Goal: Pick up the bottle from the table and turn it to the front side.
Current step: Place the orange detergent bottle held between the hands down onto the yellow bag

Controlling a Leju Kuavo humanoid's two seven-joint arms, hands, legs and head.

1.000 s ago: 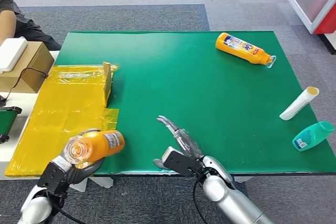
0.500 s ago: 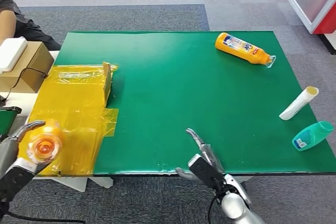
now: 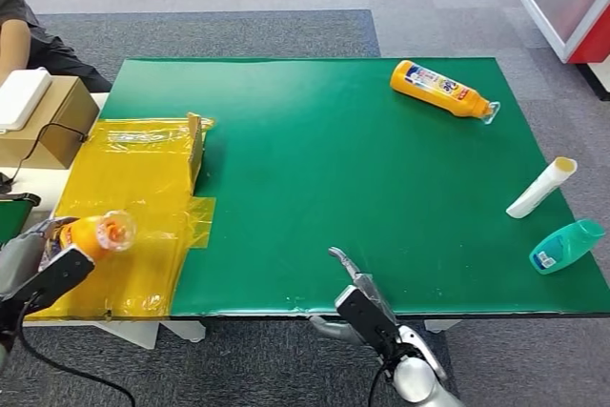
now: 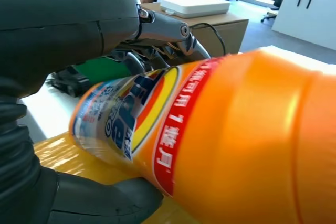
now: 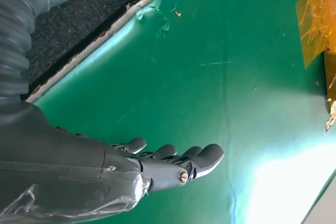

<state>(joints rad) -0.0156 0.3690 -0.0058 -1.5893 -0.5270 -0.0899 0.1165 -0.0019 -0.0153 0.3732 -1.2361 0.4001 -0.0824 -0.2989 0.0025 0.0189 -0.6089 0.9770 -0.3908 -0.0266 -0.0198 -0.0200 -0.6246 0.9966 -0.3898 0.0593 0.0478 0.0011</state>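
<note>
While left hand grips orange bottle, right hand open, empty

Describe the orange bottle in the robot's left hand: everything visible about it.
The orange bottle looks like glossy plastic, with a clear cap toward the table and a printed label in blue, yellow and red with a red band of white characters. It lies roughly on its side, lifted above the yellow film, gripped by the left hand, whose thumb and fingers wrap its labelled body.

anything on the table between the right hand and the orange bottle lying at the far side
No, in the head view only bare green mat lies between the right hand and that orange bottle.
</note>
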